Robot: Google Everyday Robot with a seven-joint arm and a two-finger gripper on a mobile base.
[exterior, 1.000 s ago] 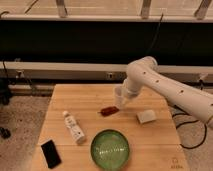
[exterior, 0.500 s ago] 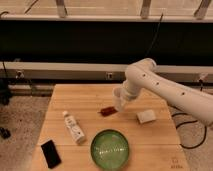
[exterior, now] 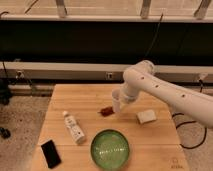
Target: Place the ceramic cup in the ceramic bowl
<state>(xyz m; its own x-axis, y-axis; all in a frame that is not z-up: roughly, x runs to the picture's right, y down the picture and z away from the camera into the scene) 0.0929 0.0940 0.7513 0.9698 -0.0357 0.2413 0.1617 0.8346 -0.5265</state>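
The ceramic cup, small and pale white, sits at the end of my arm over the middle of the wooden table. My gripper is shut around it, and the arm reaches in from the right. The cup is well above the table surface. The ceramic bowl, large, glossy green with a speckled inside, stands near the table's front edge, in front of the cup and a little to its left. The bowl holds nothing.
A small red object lies just left of the cup. A white labelled bottle lies left of the bowl. A black flat object is at the front left. A pale block lies right of the cup. The table is wooden.
My gripper and the cup have shifted slightly left. Nothing else on the table has moved.
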